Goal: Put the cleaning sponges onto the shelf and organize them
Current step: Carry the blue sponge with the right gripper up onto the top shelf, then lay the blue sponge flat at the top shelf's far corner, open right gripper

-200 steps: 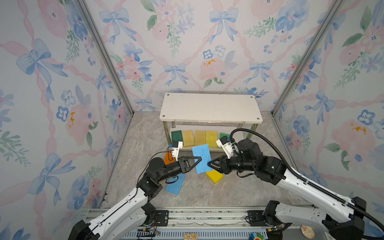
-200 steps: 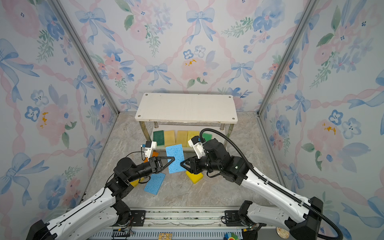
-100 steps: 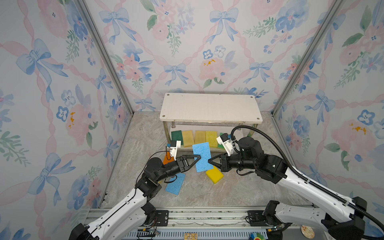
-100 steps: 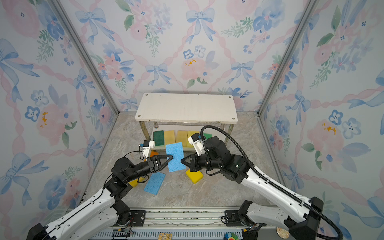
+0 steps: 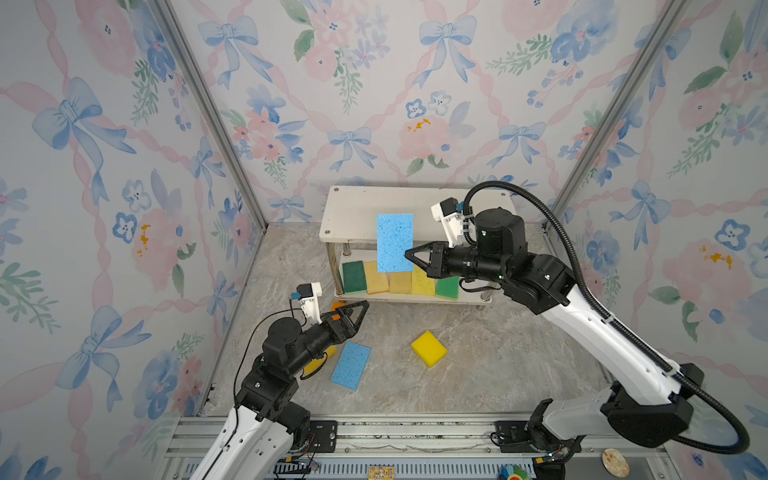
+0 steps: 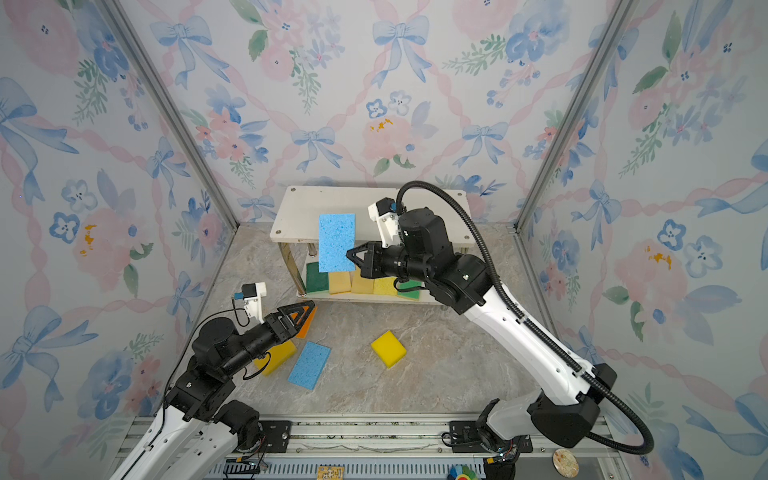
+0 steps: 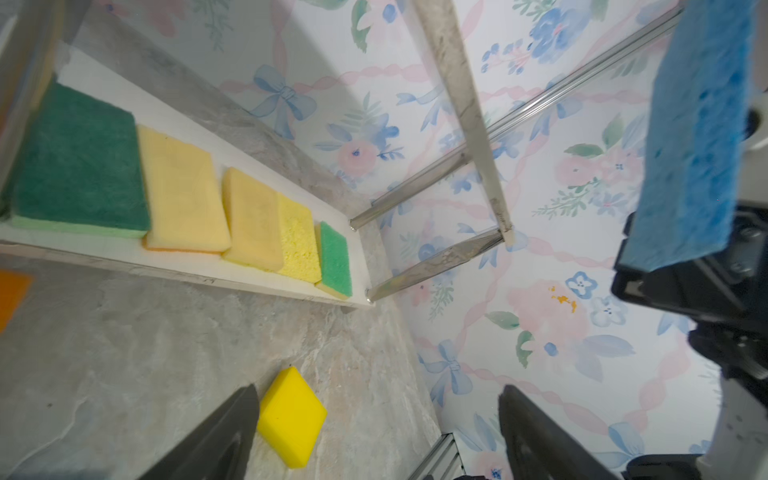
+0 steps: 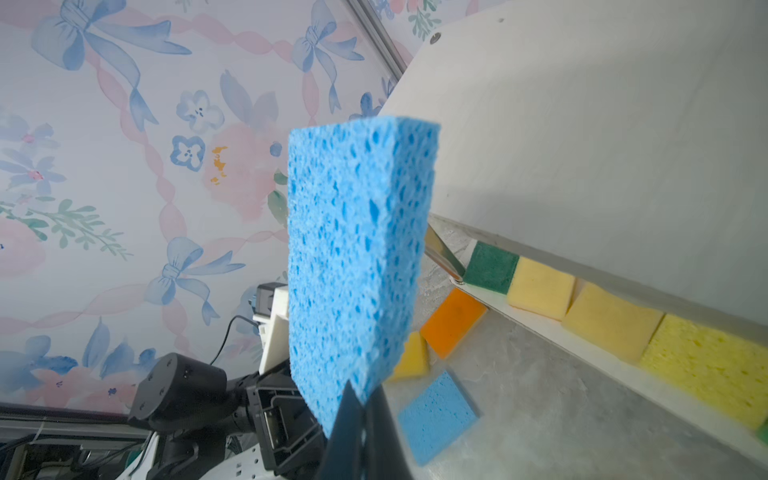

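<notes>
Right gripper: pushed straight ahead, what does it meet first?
Probably the floral wall panel; the right gripper, shut on the blue rectangular sponge, points past the white two-tier shelf's front. Depth unclear.

At 12 o'clock, shelf (image 5: 353, 216); on its lower board (image 5: 415, 297), row of five sponges (image 5: 399, 282) side by side. Up before the top board (image 5: 424, 203), held sponge (image 5: 395, 243) (edge pinched in right gripper (image 5: 409, 254)). On the floor (image 5: 498, 353), thick sponge (image 5: 429, 348); at its 9 o'clock, flat sponge (image 5: 351, 365)

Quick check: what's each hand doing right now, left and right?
Left hand: open, holding nothing.
Right hand: closed on the blue sponge, gripping its edge.
</notes>
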{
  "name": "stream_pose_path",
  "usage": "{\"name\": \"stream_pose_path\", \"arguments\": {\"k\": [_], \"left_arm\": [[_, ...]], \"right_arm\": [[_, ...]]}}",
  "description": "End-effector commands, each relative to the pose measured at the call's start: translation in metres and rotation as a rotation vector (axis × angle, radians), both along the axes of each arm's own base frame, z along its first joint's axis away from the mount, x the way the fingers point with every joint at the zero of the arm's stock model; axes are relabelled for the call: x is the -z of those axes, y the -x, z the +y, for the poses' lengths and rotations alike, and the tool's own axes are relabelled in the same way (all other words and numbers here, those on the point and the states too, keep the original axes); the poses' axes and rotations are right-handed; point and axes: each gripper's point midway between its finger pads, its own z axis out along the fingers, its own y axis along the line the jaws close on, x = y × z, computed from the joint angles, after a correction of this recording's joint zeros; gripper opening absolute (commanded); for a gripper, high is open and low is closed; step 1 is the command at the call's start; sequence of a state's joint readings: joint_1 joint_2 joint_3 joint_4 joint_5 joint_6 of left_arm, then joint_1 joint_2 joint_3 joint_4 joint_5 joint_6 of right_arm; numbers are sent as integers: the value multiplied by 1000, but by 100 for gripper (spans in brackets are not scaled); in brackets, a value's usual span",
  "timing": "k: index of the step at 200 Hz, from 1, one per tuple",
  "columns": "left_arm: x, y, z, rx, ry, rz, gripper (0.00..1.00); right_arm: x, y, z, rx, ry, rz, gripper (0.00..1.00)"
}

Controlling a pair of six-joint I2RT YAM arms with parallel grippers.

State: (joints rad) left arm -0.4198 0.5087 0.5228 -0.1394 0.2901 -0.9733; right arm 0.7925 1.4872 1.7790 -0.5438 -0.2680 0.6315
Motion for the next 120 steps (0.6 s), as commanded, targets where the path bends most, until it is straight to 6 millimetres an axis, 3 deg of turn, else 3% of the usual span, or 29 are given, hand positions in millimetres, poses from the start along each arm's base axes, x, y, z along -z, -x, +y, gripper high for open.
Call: {"name": "stream_pose_path", "arguments": {"k": [1, 8, 15, 39, 73, 120], "left_arm": [[25, 0, 7, -12, -113, 39, 93], [26, 0, 7, -13, -125, 39, 94], [26, 0, 8, -14, -133, 39, 94], [32, 1, 8, -6, -154, 48, 95], [41, 2, 7, 10, -177, 59, 97], [45, 1, 6, 25, -198, 62, 98]], "right_arm": [[-7, -25, 19, 7, -40, 47, 0], [-12, -34, 23, 15, -58, 53, 0], [-1, -48, 35, 19, -53, 87, 0], [1, -75, 57, 11, -71, 120, 0], [-3, -95, 88, -24, -107, 130, 0], [19, -112, 114, -45, -149, 219, 0]]}}
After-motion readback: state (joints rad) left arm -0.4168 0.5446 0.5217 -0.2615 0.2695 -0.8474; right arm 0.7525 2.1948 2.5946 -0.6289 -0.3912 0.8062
